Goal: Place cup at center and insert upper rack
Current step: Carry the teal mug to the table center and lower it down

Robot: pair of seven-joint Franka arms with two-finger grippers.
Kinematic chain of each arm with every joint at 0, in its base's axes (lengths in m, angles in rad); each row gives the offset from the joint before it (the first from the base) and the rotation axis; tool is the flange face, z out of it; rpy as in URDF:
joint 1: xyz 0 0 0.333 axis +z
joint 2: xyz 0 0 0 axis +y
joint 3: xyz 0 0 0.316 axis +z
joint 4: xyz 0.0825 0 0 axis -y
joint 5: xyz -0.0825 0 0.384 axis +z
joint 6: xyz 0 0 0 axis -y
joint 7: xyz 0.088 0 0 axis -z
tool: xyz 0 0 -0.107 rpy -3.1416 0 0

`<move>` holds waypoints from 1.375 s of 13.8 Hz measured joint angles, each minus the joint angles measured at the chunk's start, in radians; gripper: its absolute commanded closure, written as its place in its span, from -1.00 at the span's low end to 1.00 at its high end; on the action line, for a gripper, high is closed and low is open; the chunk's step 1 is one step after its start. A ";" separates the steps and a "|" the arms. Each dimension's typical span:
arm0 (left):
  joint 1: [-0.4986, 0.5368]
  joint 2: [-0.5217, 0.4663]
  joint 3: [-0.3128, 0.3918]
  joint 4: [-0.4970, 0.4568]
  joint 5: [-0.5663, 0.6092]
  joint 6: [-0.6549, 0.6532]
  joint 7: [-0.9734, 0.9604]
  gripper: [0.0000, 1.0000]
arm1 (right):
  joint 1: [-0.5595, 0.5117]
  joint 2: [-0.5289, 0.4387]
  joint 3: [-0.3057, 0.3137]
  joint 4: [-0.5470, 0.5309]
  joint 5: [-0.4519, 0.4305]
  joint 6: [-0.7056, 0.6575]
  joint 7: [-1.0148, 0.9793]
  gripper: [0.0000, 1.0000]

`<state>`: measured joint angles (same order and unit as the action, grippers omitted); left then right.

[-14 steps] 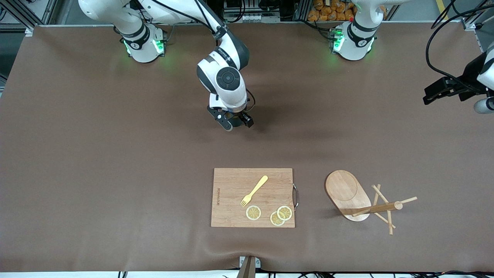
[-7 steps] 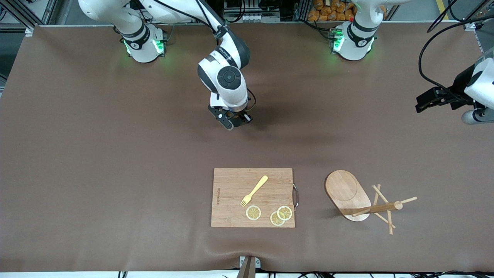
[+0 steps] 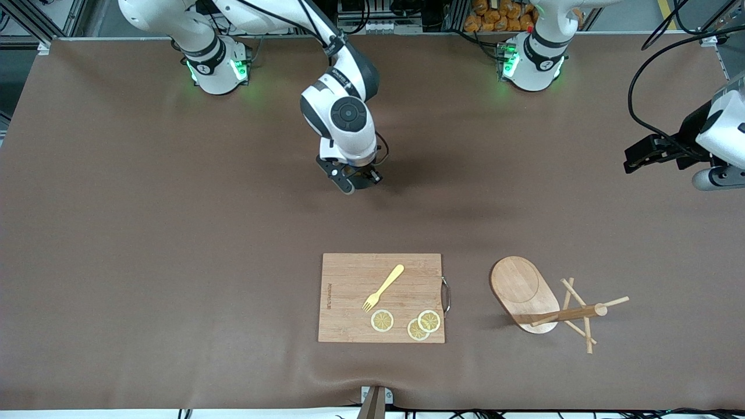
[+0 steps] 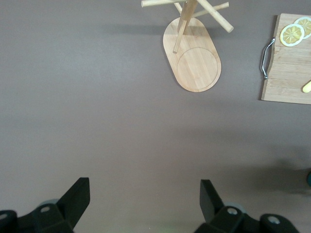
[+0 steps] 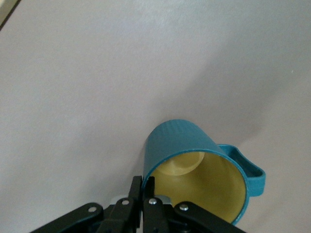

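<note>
The teal ribbed cup with a yellowish inside shows in the right wrist view, tilted. My right gripper is shut on its rim, one finger inside and one outside. In the front view the right gripper is over the middle of the table, and the hand hides the cup. The wooden mug tree stands on its oval base toward the left arm's end, near the front camera. It also shows in the left wrist view. My left gripper is open and empty, over the table's left-arm end.
A rectangular wooden cutting board with a metal handle lies beside the mug tree, toward the table's middle. On it are a yellow fork and three lemon slices. The brown table cover is bare elsewhere.
My right gripper with the cup has moved slightly toward the robots' bases. My left hand has moved a little in from the table's end and down in the front view.
</note>
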<state>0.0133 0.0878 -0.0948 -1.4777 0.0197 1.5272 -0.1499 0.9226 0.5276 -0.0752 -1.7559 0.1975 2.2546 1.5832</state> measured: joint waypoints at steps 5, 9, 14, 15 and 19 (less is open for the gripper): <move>0.000 0.023 0.000 0.000 0.000 0.013 0.000 -1.00 | 0.076 0.001 0.000 0.031 0.000 0.006 0.002 1.00; 0.000 0.023 0.001 0.000 0.000 0.016 0.000 -1.00 | 0.116 0.020 -0.001 0.060 -0.001 0.007 0.000 0.85; 0.000 0.023 0.000 0.003 0.000 0.019 0.000 -1.00 | 0.123 0.073 -0.004 0.088 -0.002 0.010 0.000 -1.00; 0.000 0.023 0.000 0.003 0.000 0.019 0.000 -1.00 | 0.123 0.076 -0.004 0.091 -0.002 0.011 0.000 -1.00; 0.000 0.023 0.000 0.003 0.000 0.024 0.000 -1.00 | 0.122 0.074 -0.013 0.131 -0.002 0.007 -0.002 -1.00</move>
<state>0.0134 0.1107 -0.0952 -1.4745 0.0197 1.5510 -0.1499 1.0447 0.6018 -0.0885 -1.6245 0.1959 2.2614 1.5807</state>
